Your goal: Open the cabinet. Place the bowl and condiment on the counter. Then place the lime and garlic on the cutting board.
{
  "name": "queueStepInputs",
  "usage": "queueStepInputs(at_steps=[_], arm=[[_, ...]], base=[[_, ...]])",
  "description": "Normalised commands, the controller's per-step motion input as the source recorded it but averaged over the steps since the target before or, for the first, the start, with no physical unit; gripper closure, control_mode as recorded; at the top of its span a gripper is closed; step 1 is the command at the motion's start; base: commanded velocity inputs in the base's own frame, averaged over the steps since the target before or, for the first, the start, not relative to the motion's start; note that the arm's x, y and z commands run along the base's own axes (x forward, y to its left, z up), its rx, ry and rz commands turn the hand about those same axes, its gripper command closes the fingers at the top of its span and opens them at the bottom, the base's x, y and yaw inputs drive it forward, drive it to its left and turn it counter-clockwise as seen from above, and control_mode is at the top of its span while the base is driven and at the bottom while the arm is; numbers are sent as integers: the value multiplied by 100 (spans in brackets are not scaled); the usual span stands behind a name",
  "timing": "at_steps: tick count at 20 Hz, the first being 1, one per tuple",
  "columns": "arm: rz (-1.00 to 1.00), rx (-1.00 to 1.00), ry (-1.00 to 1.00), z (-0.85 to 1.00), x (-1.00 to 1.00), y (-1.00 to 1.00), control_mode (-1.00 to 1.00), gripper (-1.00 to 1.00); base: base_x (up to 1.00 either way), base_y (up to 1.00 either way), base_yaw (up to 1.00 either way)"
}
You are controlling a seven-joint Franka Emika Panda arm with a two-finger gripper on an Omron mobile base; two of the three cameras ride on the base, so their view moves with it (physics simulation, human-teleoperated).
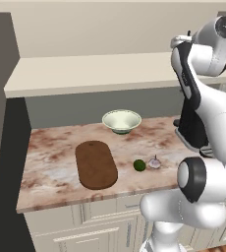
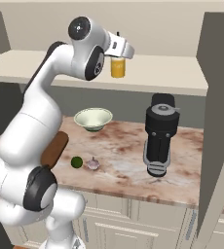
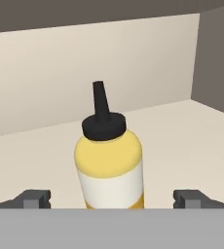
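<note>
Hand (image 3: pixel 112 198) spread wide, nothing gripped, condiment (image 3: pixel 110 163) upright on cabinet (image 2: pixel 172 80) shelf straight ahead between the fingertips (image 3: pixel 36 198), bowl (image 2: pixel 93 118) on bench (image 2: pixel 128 160) well below hand, lime (image 2: pixel 76 162) beside garlic (image 2: pixel 93 164), cutting board (image 1: pixel 96 164) bare.

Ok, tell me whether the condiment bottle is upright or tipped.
Upright: the condiment stands on the cabinet shelf, black nozzle pointing up.

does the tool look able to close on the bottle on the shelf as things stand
Probably yes. In the hand view the tool is open, its fingertips standing either side of the upright bottle. Nothing lies between them on the shelf. It may need to ease forward a little first.
</note>
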Motion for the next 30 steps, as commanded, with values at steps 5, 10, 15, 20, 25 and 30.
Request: queueStepInputs(at_steps=[5, 10, 15, 20, 25, 30], arm=[[0, 0, 0, 0, 10, -4, -100, -100], [0, 0, 0, 0, 5, 0, -100, -100], [0, 0, 0, -1, 7, 0, -100, -100], [0, 0, 0, -3, 10, 0, -100, -100], [0, 0, 0, -3, 10, 0, -100, -100], [0, 0, 0, -3, 6, 0, -100, -100]], base=[[0, 0, 0], [0, 0, 0], [0, 0, 0], [0, 0, 0], [0, 0, 0], [0, 0, 0]])
